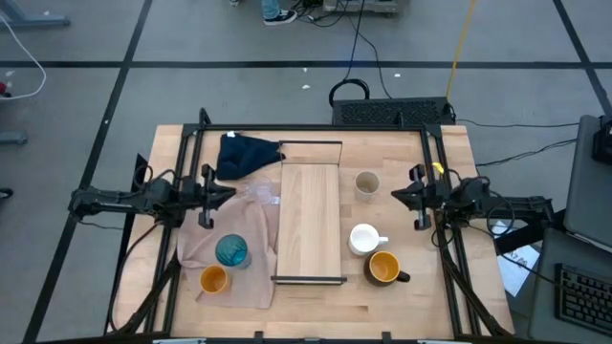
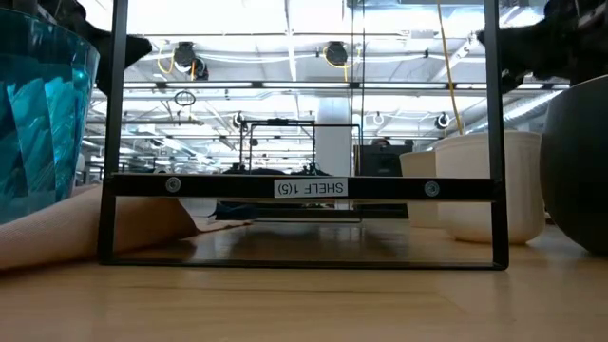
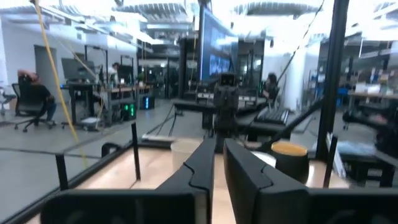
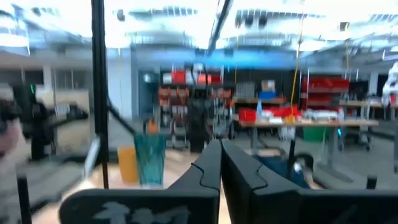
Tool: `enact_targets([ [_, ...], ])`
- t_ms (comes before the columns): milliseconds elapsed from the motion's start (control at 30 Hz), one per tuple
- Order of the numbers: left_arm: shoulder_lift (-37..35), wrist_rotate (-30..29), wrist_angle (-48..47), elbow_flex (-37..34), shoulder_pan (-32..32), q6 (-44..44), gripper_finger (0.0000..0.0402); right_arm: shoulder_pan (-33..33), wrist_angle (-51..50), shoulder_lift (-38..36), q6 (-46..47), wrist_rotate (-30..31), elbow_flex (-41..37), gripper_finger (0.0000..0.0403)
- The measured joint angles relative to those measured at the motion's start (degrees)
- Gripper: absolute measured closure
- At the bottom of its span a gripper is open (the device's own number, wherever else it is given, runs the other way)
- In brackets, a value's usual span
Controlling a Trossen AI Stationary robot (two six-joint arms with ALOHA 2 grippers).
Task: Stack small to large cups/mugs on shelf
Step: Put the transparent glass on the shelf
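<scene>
Hovering with fingers slightly apart, the left gripper (image 1: 226,192) has the clear glass (image 1: 259,193) just ahead on the beige cloth (image 1: 203,250); that soft cloth could tip it on a clumsy grab. Teal ribbed tumbler (image 1: 231,251) and small orange cup (image 1: 212,279) sit off to its side, looking empty. Beyond lies the bare shelf (image 1: 309,222). Farthest, the right gripper (image 1: 401,194), closed, waits near the beige-grey cup (image 1: 367,183), white mug (image 1: 364,239) and dark-handled orange mug (image 1: 384,268).

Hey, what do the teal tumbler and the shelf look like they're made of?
The teal tumbler looks like translucent coloured glass or plastic: light passes through its faceted wall in the low view. The shelf looks like pale, matt wood with visible grain, with thin black end frames, probably metal.
</scene>
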Motion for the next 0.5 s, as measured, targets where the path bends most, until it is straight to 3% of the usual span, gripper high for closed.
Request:
enact_targets([
  [167, 0.0, 0.0, 0.5, 0.0, 0.0, 1.8, 0.0356, 0.0, 2.1, 0.0, 1.8, 3.1, 0.4, 0.0385],
  [333, 0.0, 0.0, 0.5, 0.0, 0.0, 0.1, 0.0355, 0.0, 0.9, 0.1, 4.8, 2.0, 0.4, 0.0371],
  [500, 0.0, 0.0, 0.4, 0.0, 0.0, -1.7, 0.0355, 0.0, -0.4, 1.1, 6.8, 1.4, 0.4, 0.0328],
])
